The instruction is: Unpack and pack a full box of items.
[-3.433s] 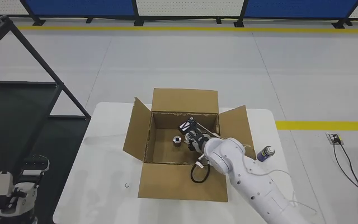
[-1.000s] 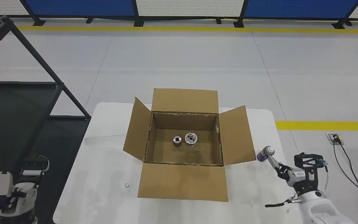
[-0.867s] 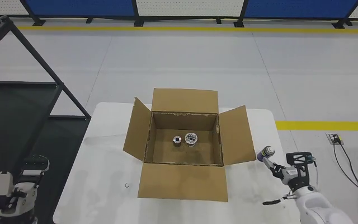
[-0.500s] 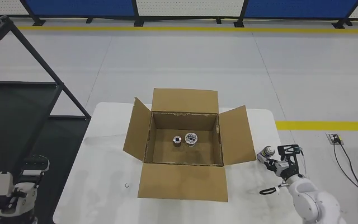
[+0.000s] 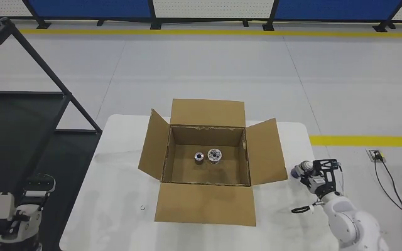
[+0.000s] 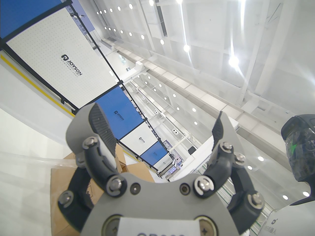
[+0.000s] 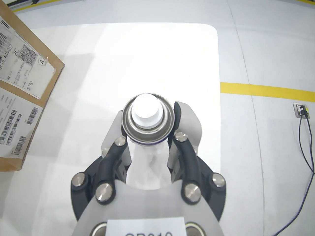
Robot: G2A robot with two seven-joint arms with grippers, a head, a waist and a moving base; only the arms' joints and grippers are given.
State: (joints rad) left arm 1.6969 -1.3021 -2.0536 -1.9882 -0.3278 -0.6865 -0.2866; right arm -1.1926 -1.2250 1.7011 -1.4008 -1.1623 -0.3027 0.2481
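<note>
One tiny speck (image 5: 143, 206) is lying on the surface (image 5: 119, 188) toward the lower left of the top view, too small to identify. One box (image 5: 205, 199) is standing open at the centre with all four flaps folded out. Two metal parts are sitting side by side on its floor, one (image 5: 198, 157) just left of the other (image 5: 215, 154). One can (image 5: 304, 167) is standing upright on the surface right of the box, just beyond the right flap. The right claw (image 7: 149, 116) is gripping it, its jaws pressing on either side just below the rim. The left claw (image 6: 160, 121) is spread apart, holding nothing and pointing at the ceiling. By my reading the job is sitting midway: one of three items is outside the box and two are inside. Whether the can is going in or being set down, I cannot tell.
</note>
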